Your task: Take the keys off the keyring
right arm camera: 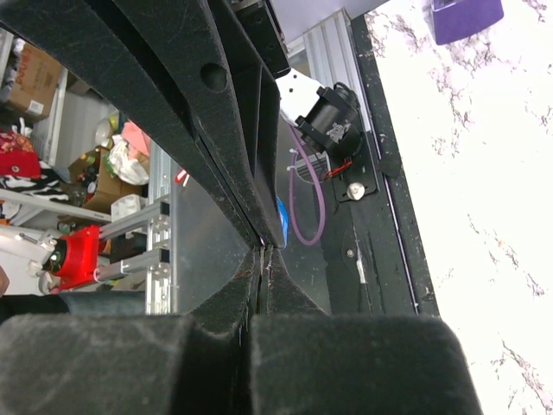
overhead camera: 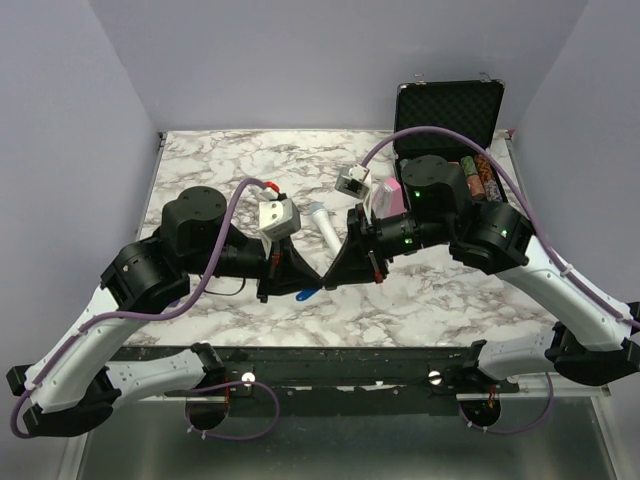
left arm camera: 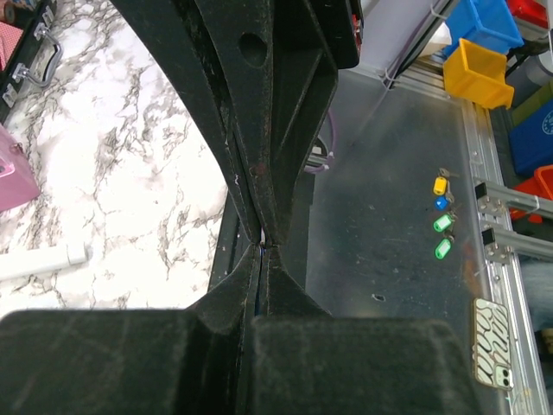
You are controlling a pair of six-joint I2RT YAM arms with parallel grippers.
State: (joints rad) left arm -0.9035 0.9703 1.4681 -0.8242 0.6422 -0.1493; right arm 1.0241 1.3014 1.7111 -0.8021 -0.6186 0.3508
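My left gripper (overhead camera: 318, 279) and right gripper (overhead camera: 333, 272) meet tip to tip above the near middle of the marble table (overhead camera: 200, 165). Both are shut. The key's blue head (overhead camera: 307, 294) sticks out just below the left fingers; in the right wrist view the key (right arm camera: 281, 212) shows as a blue edge beside those fingers. In the left wrist view a blue sliver lies between the shut fingers of the left gripper (left arm camera: 261, 251). A thin metal sliver, seemingly the keyring, is pinched in the right gripper (right arm camera: 262, 252); the rest of the ring is hidden.
A white microphone (overhead camera: 325, 228) lies just behind the grippers, with a pink box (overhead camera: 388, 197) further back. An open black case (overhead camera: 450, 105) stands at the back right. The table's near edge lies right below the grippers.
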